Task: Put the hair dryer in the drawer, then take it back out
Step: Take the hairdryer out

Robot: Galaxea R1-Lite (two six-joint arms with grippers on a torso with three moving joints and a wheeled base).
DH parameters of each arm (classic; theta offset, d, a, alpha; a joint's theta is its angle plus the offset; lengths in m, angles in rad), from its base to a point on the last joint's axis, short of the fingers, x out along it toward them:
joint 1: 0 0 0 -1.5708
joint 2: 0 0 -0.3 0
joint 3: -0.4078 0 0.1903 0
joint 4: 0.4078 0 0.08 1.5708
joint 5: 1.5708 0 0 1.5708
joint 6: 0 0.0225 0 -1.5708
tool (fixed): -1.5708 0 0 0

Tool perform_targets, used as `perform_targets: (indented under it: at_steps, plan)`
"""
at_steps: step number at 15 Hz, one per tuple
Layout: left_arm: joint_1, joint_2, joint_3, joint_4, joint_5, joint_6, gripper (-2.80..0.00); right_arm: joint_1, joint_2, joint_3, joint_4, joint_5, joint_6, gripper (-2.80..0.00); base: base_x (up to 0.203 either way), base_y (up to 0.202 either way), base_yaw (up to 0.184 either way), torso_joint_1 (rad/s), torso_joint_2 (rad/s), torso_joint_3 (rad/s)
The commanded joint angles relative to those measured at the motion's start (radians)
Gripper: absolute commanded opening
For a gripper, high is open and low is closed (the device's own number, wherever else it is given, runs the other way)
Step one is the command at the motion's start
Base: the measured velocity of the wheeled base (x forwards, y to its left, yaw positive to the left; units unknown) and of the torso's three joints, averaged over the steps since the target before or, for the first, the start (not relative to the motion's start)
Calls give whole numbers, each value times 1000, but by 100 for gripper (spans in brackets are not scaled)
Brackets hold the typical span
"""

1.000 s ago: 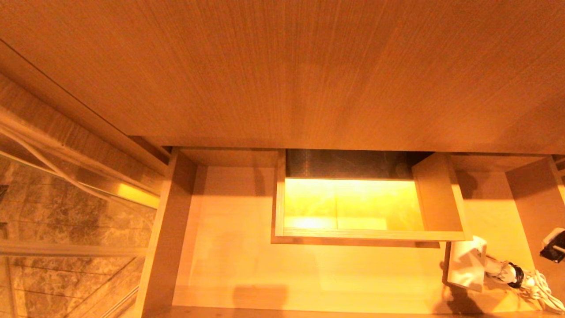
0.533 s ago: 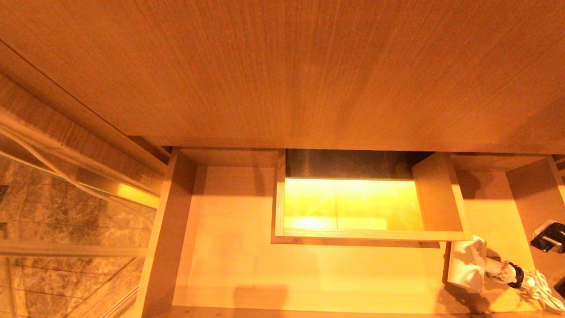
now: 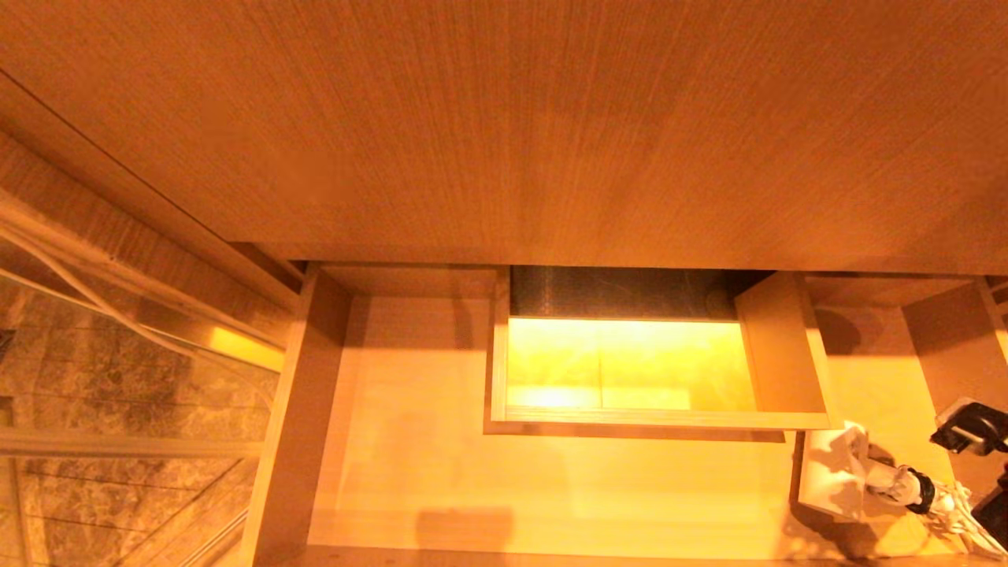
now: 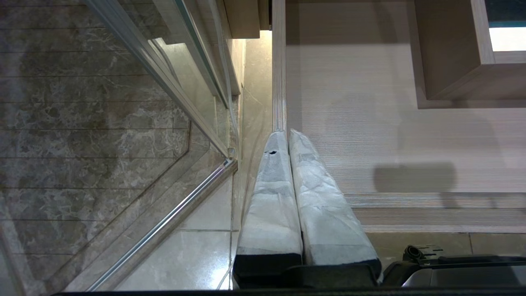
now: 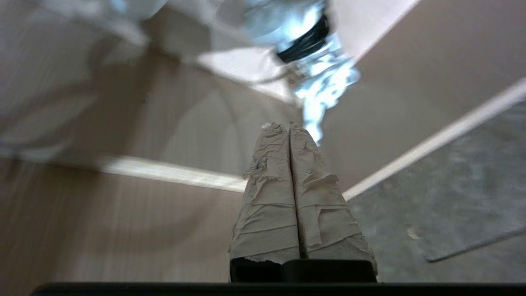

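Note:
The wide wood-grain drawer (image 3: 441, 457) stands pulled out below the tall plain panel, with a boxed rectangular cutout (image 3: 630, 366) in its middle. A white hair dryer (image 3: 831, 472) lies in the drawer's near right corner, its black-banded handle and coiled white cord (image 3: 957, 508) trailing right. My right arm (image 3: 972, 429) reaches in from the right edge, just above the cord. In the right wrist view the right gripper (image 5: 289, 128) is shut and empty, with the blurred hair dryer (image 5: 287, 37) and cord (image 5: 326, 82) a short way beyond its tips. My left gripper (image 4: 287, 135) hangs shut and empty by the drawer's left side.
A glass shower partition with a metal rail (image 4: 164, 222) and marble tiles stand to the left of the cabinet. The drawer's right side wall (image 3: 945, 354) rises close beside my right arm. The cutout's raised box walls (image 3: 776, 346) sit behind the hair dryer.
My right arm has come further in from the right edge, moving left and down toward the cord and hair dryer. The drawer and the left arm have not moved.

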Motion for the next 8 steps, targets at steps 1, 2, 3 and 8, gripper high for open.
perform_targets:
  at_steps: [1, 2, 3, 8]
  plan:
    - [0, 0, 2, 0, 0, 0, -280, 0, 33, 1, -12, 0, -6, -280, 0, 0, 0, 0, 0, 0]
    - [0, 0, 2, 0, 0, 0, -280, 0, 42, 5, -27, -2, -4, -280, 0, 0, 0, 0, 0, 0]
    - [0, 0, 2, 0, 0, 0, -280, 0, 48, 7, -32, 0, -5, -280, 0, 0, 0, 0, 0, 0]
    - [0, 0, 2, 0, 0, 0, -280, 7, 107, 6, -55, 41, -6, -280, 0, 0, 0, 0, 0, 0]
